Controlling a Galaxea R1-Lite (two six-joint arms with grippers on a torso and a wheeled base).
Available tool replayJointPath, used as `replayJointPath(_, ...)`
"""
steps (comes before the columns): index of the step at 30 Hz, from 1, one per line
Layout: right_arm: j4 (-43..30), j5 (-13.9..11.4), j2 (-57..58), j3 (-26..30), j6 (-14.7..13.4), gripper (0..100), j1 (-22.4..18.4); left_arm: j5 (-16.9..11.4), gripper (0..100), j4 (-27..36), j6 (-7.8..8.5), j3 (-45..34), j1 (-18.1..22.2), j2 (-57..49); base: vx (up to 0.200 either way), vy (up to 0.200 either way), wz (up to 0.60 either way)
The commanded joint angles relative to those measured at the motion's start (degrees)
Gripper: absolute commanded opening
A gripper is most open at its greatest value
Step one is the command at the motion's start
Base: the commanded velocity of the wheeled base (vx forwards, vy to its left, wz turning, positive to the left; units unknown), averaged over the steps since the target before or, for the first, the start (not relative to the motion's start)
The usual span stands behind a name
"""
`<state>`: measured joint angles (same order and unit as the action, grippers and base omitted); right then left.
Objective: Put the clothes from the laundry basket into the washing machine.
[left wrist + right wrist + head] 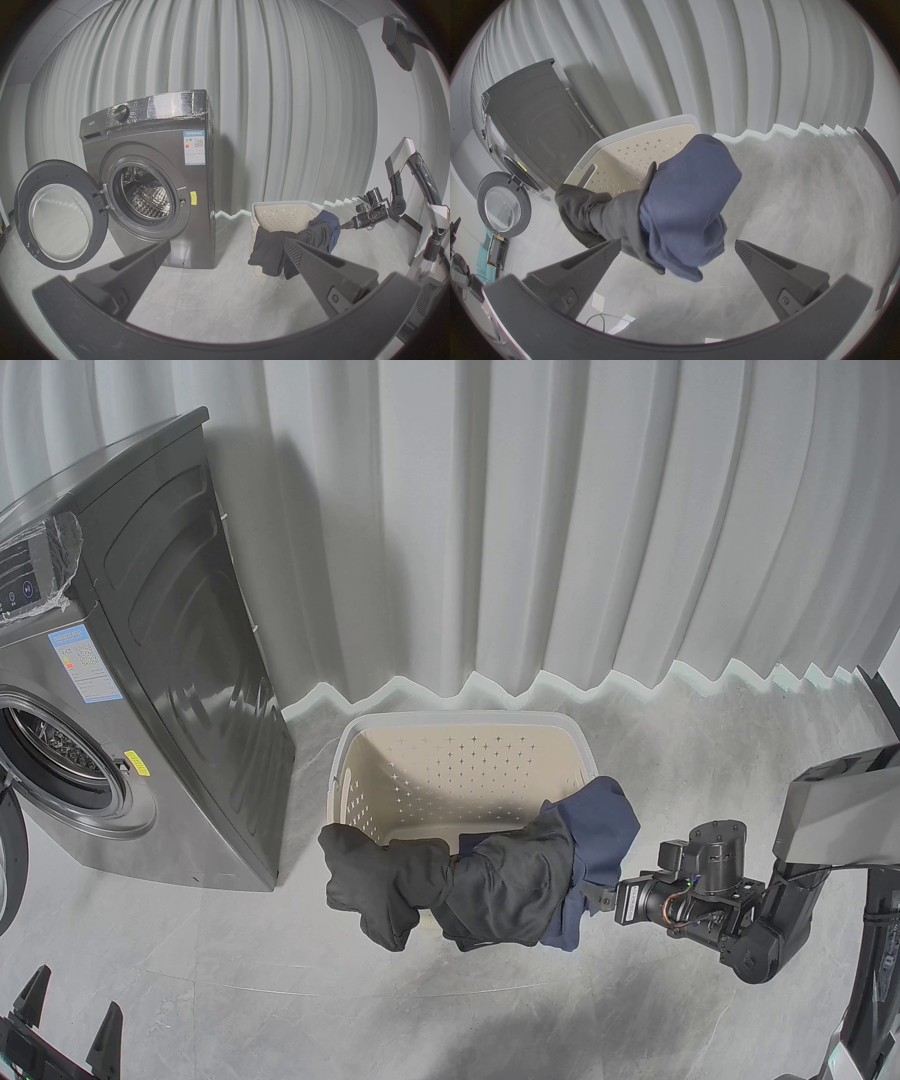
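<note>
Dark grey garment [487, 885] and navy garment [605, 819] draped over near rim of laundry basket [459, 719]. Right gripper [676, 243] fingers apart, just beside navy cloth. Left gripper [77, 993] fingers apart, well away. Cloth looks soft, light and floppy; pinch bunched fold. Washing machine [178, 641] door open.

Laundry-room floor: a pale grey, stone-patterned floor [487, 1016] is carrying 2 large things. A dark grey washing machine [178, 669] is standing at the left, its round door [61, 215] hanging open above the floor. A cream laundry basket [459, 719] is sitting near the machine's right side, apart from it. A white pleated curtain [525, 519] is meeting the floor behind both. Scraps of paper [599, 300] and a thin cable [596, 318] are lying elsewhere on it.
</note>
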<state>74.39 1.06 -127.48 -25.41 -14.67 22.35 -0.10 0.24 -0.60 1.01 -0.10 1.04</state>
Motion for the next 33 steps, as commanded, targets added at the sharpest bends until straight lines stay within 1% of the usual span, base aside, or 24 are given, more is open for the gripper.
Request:
replayJointPath(1,-0.38,-0.01,-3.74,-3.60,0.25,100,-1.34,0.01,100,0.02,-0.02,-1.01,0.01,-1.04,0.000,0.000,0.00)
replayJointPath(7,-0.56,-0.01,-5.77,-7.73,0.43,100,-2.48,0.01,100,0.02,-0.11,-1.01,0.01,-1.04,0.000,0.000,0.00)
replayJointPath(8,-0.56,-0.01,-5.85,-7.91,0.43,0,-2.57,0.01,100,0.02,-0.02,-1.01,0.01,-1.04,0.000,0.000,0.00)
replayJointPath(18,0.32,-0.09,-5.77,-8.08,0.25,0,-2.04,0.01,100,0.02,-0.11,-0.92,0.01,-1.04,0.000,0.000,0.00)
replayJointPath(23,0.58,-0.09,-4.71,-7.03,-0.01,0,-1.60,0.01,100,0.02,-0.11,-0.92,0.01,-1.04,0.000,0.000,0.00)
replayJointPath(27,4.19,-0.18,-1.37,-3.34,0.25,0,-1.16,0.01,100,0.02,-0.02,-1.01,0.01,-1.04,0.000,0.000,0.00)
replayJointPath(33,4.80,-0.09,7.95,1.85,0.16,0,1.56,0.01,100,0.02,-0.02,-1.01,0.01,-1.04,0.000,0.000,0.00)
